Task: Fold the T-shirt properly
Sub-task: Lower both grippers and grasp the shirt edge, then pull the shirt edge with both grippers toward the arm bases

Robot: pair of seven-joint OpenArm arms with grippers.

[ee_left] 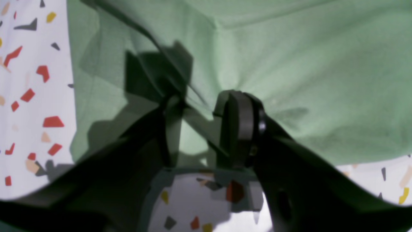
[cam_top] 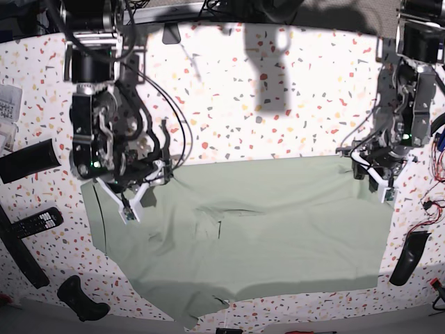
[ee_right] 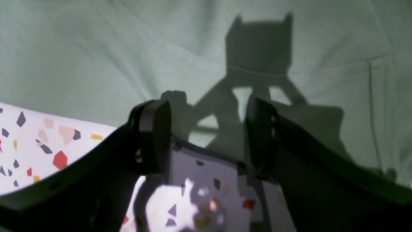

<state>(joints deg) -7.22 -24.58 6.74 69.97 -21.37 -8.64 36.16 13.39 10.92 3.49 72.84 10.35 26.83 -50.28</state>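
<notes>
Base view: remote (cam_top: 36, 222) just beside T-shirt (cam_top: 278, 229) edge.

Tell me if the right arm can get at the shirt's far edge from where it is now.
Probably yes. The right tool hangs open over the T-shirt near its far corner, and the right wrist view shows only cloth and bare table top under the open fingers, with nothing lying between them and the edge.
</notes>
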